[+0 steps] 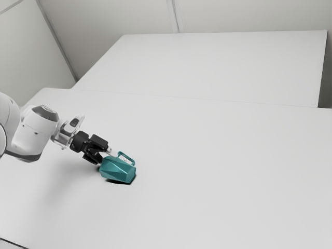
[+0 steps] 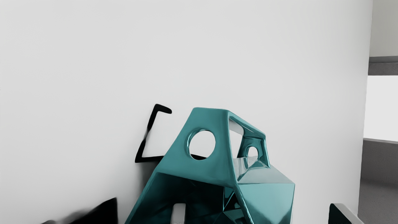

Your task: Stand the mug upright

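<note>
mug [image 1: 117, 170] on its side on surface [image 1: 218, 166], right at end effector [image 1: 106, 157], mouth facing it, long axis running away from it; end effector open, one fingertip [image 2: 178, 214] at the mouth.

lab-like room | robot arm [image 1: 32, 136] | white tables [image 1: 233, 181] | pale walls [image 1: 104, 15] with seams

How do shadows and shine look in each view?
Exterior view: soft grey shadow on the table near the arm, a darker one under the mug. Wrist view: crisp black shadow outline beside the mug, pale shine on its outer facets, dark interior.
</note>
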`<state>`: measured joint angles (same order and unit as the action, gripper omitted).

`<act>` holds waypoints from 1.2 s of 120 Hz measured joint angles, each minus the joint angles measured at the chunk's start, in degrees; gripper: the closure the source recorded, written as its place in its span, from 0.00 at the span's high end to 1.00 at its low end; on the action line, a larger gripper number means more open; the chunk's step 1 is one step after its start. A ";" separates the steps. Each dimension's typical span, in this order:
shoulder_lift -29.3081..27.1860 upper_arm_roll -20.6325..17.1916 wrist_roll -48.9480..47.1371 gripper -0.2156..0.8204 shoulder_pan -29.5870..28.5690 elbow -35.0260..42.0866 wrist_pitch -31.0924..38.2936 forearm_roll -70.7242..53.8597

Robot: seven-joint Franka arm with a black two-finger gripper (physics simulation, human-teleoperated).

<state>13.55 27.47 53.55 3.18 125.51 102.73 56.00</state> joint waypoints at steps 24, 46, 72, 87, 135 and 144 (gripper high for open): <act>0.58 0.03 0.73 0.48 0.69 -0.07 0.41 0.71; 0.61 0.03 1.16 0.30 0.96 -0.06 0.86 0.93; 0.44 0.02 1.25 0.12 1.07 -0.11 1.42 0.69; 0.11 0.02 1.15 0.08 1.07 -0.23 1.52 0.65; -3.69 0.05 -1.32 0.03 2.28 -0.43 0.82 1.08; -4.19 0.00 -2.18 0.03 2.67 -0.48 0.75 1.10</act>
<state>9.35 27.47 51.37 5.86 125.03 103.49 57.10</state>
